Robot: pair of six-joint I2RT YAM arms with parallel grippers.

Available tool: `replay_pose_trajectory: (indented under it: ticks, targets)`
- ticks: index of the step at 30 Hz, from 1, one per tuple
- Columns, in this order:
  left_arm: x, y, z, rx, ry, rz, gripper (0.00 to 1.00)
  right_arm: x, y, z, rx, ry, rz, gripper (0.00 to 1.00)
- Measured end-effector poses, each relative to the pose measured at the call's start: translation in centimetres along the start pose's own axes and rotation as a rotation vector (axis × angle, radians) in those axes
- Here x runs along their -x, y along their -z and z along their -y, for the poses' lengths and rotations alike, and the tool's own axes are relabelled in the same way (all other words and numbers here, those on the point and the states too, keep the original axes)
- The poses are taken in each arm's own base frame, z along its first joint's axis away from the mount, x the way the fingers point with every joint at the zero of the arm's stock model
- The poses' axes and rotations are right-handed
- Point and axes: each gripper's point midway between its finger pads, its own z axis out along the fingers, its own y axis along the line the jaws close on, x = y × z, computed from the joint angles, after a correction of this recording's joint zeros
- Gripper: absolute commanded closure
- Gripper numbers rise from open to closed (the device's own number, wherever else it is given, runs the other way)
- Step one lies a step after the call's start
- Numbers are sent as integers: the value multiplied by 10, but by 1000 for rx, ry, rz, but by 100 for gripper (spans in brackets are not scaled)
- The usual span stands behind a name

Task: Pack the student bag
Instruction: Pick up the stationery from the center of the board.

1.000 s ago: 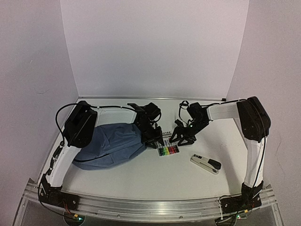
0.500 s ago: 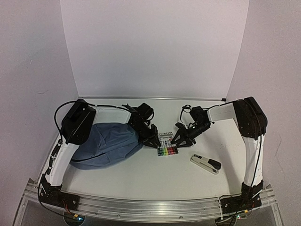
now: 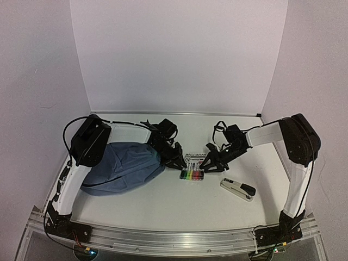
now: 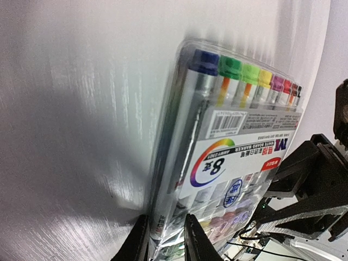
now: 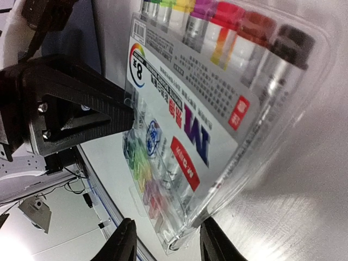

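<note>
Just left of the marker pack (image 3: pixel 193 168), the student bag (image 3: pixel 128 166) lies slumped on the table (image 3: pixel 163 201). From above I can make out no open mouth and nothing inside it, so packing looks barely begun. The left gripper (image 4: pixel 165 231) is clenched on the pack's left edge. The right gripper (image 5: pixel 167 234) straddles the pack's right end, but I cannot tell whether it has bitten. Right of the pack lies a stapler (image 3: pixel 237 188), untouched. Both items have yet to go in.
</note>
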Motion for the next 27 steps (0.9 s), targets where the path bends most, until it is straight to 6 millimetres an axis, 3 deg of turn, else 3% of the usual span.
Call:
replay_pose_trajectory:
  ticks: [4,10,16,20,27]
  targets:
    - [5,2,-1,-2,-1,15,77,10,1,6,-37,-18,46,100]
    - [6,4,-1,-9,-30,32,68,18,2,10,-65,-5,81,100]
    - [5,7,7,-42,-64,48,42,21,7,2,-55,23,101,100]
    - [1,8,12,-67,-87,57,32,24,14,-10,-40,63,120,100]
    - [-1,8,18,-96,-102,46,30,19,23,-19,-35,112,134,100]
